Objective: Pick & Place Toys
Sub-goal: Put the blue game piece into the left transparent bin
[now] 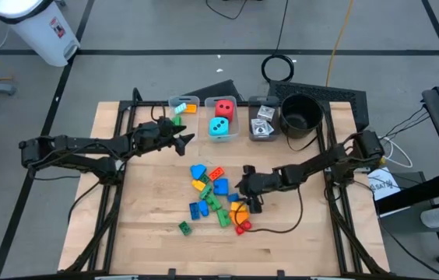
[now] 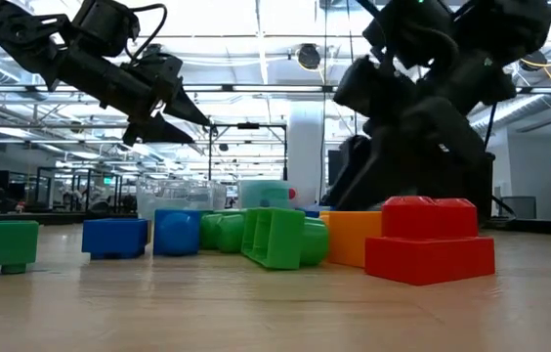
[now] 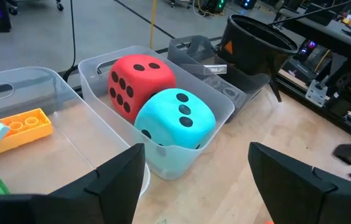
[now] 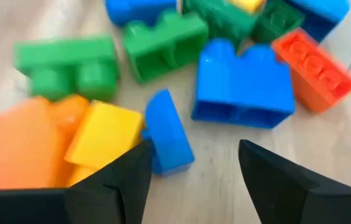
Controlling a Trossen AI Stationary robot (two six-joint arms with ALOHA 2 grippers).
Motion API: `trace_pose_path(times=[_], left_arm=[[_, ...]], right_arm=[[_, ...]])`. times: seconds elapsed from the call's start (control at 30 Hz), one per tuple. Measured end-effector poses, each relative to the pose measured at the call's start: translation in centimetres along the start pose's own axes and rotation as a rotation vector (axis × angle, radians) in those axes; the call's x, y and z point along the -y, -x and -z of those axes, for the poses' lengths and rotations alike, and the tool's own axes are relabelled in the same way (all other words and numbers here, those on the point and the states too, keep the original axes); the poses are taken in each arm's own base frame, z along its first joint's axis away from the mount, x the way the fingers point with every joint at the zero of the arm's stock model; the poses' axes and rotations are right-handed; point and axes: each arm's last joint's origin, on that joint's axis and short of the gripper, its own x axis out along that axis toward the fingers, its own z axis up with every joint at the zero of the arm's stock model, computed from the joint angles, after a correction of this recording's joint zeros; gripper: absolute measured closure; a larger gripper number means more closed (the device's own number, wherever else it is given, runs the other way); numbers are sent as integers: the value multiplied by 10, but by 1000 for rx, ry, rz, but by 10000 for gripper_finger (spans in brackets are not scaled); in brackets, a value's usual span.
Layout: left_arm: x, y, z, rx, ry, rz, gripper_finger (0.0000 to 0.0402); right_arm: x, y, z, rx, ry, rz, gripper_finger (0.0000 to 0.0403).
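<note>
Blue bricks (image 4: pixel 244 81) lie jumbled — right pincer (image 4: pixel 191 171) gaping, empty — left pincer (image 3: pixel 194 171) likewise.

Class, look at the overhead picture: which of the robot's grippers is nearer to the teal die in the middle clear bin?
The left. The left gripper hovers just beside the bin holding the teal die, jaws open. The right gripper is farther away, down at the brick pile.

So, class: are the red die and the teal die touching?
Touching. The left wrist view shows the red die pressed against the teal die in their bin, no gap.
</note>
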Motion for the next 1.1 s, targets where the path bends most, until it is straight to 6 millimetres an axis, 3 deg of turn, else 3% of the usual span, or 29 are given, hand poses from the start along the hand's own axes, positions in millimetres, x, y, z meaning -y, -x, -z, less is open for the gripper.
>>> trace_pose_path(times=[0.3,0.7,0.87,1.1], left_arm=[[1,0,0,2,5,0,117],[0,0,0,3,0,-5,117],[0,0,0,4,2,-5,117],[1,0,0,3,14,-4,117]], right_arm=[[1,-19,8,18,7,-94,188],[2,-19,4,70,88,-107,207],[3,-19,4,67,89,-106,235],[3,-19,6,46,129,-107,303]])
